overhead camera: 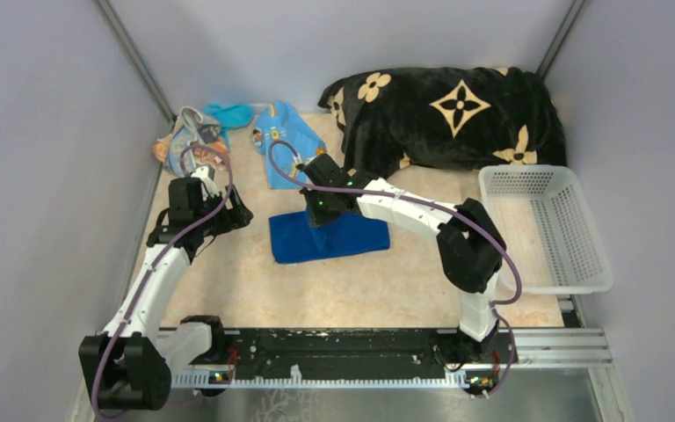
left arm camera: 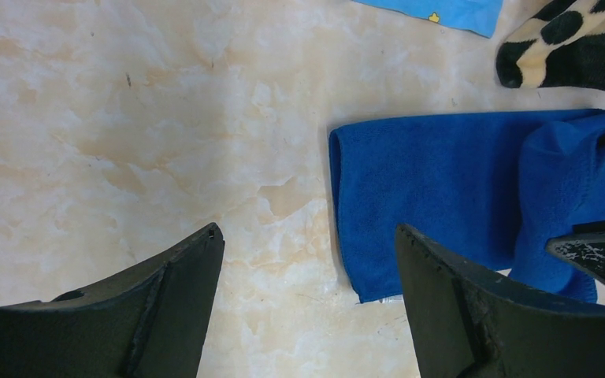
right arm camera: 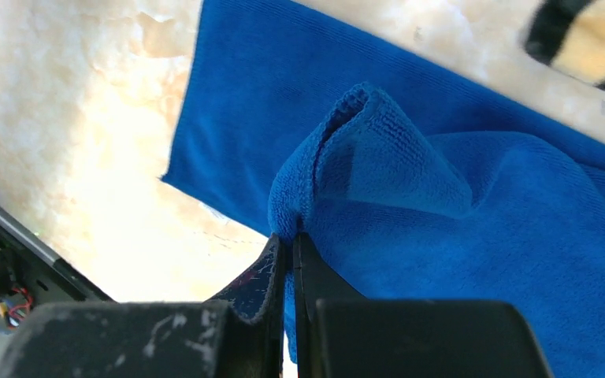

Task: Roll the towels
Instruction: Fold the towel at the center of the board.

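Note:
A plain dark blue towel (overhead camera: pixel 330 237) lies flat mid-table. My right gripper (overhead camera: pixel 321 211) is shut on a pinched-up fold of it (right arm camera: pixel 354 150), lifting that part off the table; the wrist view shows the cloth clamped between the jaws (right arm camera: pixel 290 240). My left gripper (overhead camera: pixel 233 215) is open and empty, just left of the towel; its view shows the towel (left arm camera: pixel 457 189) beside its right finger (left arm camera: pixel 449 291). A light blue towel with orange prints (overhead camera: pixel 286 141), a turquoise towel (overhead camera: pixel 228 114) and a grey-blue towel (overhead camera: pixel 185 136) with orange and white prints lie at the back left.
A large black plush blanket with tan flowers (overhead camera: pixel 448 114) is heaped at the back right. A white plastic basket (overhead camera: pixel 545 224) stands at the right edge. Grey walls close in the left, back and right sides.

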`<state>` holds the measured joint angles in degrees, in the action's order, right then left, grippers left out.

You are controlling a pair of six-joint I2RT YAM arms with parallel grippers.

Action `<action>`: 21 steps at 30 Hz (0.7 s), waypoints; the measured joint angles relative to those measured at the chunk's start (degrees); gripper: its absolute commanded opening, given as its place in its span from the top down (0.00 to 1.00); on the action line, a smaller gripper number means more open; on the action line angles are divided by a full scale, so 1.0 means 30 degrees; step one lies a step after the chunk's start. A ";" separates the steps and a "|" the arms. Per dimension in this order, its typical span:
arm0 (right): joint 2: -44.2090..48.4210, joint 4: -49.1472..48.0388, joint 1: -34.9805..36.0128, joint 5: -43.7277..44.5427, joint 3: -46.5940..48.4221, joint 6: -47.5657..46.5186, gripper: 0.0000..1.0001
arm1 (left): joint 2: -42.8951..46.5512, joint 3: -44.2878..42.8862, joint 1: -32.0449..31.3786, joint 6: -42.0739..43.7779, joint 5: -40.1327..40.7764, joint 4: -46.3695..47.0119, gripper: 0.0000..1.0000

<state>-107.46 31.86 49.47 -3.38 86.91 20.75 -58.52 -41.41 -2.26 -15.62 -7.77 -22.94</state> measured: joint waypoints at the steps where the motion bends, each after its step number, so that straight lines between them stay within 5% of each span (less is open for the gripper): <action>1: -0.0153 -0.0036 0.0117 -0.0073 0.0182 0.0044 1.00 | -0.0007 0.0000 0.0000 0.0000 0.0007 0.0007 0.15; 15: -0.2127 -0.1056 0.0386 -0.0576 0.1814 0.0991 1.00 | -0.0517 0.0000 0.0000 0.0000 -0.0124 0.0000 0.15; 21: -0.3825 -0.1144 0.0393 -0.1610 0.1807 0.1188 0.89 | -0.0619 0.0000 0.0000 0.0000 -0.0248 -0.0007 0.15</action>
<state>-118.93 28.42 50.65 -8.21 92.33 24.32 -60.38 -41.41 -2.26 -15.62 -8.51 -22.96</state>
